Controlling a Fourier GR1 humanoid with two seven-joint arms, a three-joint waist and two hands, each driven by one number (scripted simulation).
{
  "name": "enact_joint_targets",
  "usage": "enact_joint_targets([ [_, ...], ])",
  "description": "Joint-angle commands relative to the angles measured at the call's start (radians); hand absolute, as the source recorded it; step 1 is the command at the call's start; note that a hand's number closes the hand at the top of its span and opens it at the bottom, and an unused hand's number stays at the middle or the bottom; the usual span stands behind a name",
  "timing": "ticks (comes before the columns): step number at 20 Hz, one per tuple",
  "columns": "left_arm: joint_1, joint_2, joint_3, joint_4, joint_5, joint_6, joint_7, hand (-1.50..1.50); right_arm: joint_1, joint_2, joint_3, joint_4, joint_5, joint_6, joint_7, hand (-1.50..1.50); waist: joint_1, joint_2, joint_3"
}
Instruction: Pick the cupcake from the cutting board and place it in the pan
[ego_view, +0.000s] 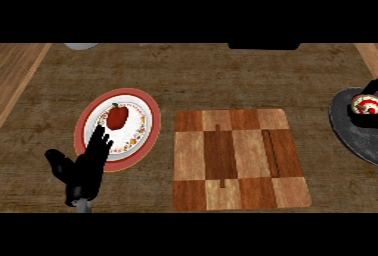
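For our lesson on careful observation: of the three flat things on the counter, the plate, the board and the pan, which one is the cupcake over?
The dark grey pan at the right edge: the cupcake is over it, at the right hand.

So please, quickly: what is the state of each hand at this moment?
Left hand: open, fingers straight, holding nothing, beside the plate.
Right hand: only a dark part shows at the cupcake over the pan; state cannot be told.

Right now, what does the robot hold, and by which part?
The right robot hand appears to hold the cupcake from above, over the pan. The left robot hand is open, empty.
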Motion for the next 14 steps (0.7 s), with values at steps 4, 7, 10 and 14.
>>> enact_joint_targets([
  [4, 0.018, 0.013, -0.011, -0.039, 0.018, -0.035, 0.032, 0.0, -0.2, -0.082, -0.108, 0.454, -0.033, -0.098, -0.216, 1.5, 0.033, 0.013, 0.003],
  [7, -0.043, 0.0, -0.02, 0.01, -0.004, -0.024, 0.017, 0.0, -0.201, -0.092, -0.01, 0.545, 0.118, -0.093, -0.086, -1.5, 0.038, 0.021, 0.002],
  [10, -0.055, 0.004, -0.012, 0.012, -0.007, -0.014, 0.024, 0.0, -0.255, -0.116, -0.038, 0.64, 0.088, -0.044, -0.142, -1.5, 0.048, 0.026, 0.004],
  [14, -0.029, -0.017, -0.032, -0.003, -0.033, 0.01, 0.002, 0.0, -0.288, -0.123, -0.089, 0.685, 0.048, -0.105, -0.247, -1.5, 0.05, 0.023, 0.006],
])
